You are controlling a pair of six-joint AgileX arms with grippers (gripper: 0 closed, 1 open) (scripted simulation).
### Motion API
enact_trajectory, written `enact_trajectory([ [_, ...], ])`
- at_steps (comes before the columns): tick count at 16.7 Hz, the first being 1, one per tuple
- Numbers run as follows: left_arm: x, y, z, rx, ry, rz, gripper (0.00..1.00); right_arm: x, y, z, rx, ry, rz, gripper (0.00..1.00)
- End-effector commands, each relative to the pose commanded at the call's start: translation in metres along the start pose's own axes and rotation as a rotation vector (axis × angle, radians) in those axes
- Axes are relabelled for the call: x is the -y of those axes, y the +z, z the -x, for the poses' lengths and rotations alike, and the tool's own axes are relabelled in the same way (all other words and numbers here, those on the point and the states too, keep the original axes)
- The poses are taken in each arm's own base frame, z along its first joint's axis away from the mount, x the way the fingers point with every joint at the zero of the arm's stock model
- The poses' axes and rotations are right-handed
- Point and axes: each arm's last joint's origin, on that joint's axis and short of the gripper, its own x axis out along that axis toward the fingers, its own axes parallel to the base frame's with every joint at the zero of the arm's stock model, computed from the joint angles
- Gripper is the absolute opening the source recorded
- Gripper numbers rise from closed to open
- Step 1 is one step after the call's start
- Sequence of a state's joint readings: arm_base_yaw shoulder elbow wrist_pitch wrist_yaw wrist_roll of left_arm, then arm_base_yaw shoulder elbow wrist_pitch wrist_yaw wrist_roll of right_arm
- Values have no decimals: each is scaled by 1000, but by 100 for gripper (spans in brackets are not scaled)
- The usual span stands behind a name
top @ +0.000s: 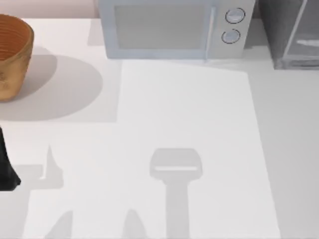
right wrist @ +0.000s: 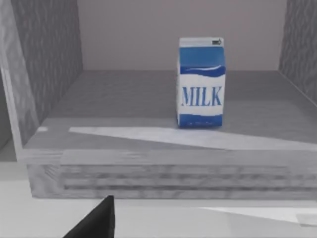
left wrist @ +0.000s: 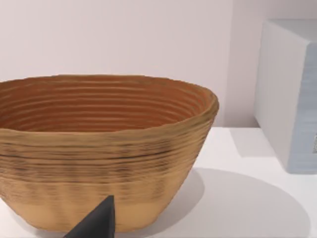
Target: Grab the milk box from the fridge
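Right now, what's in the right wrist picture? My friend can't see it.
A blue and white milk box marked MILK stands upright inside the open dark grey fridge, toward the front of its floor. A dark tip of the right gripper's finger pokes in at the front.

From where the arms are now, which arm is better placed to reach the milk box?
The right arm. Its wrist view looks straight into the open fridge, where the milk box stands upright with nothing in front of it. The left arm is at the table's left edge, facing the woven basket.
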State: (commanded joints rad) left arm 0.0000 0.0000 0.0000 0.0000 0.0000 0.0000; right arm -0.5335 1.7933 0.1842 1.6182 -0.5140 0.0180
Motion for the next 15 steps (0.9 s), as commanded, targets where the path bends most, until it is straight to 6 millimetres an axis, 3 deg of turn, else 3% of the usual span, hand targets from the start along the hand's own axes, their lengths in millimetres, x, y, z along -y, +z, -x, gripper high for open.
enact_trajectory([
  [3,0,0,0,0,0,0,100,0,-1,-3,-7,4,-4,100],
  [6,0,0,0,0,0,0,100,6,-8,-28,-21,6,-9,100],
  [11,0,0,0,0,0,0,100,20,-20,-114,-3,2,3,100],
  [15,0,0,0,0,0,0,100,17,-29,-185,17,-5,12,100],
])
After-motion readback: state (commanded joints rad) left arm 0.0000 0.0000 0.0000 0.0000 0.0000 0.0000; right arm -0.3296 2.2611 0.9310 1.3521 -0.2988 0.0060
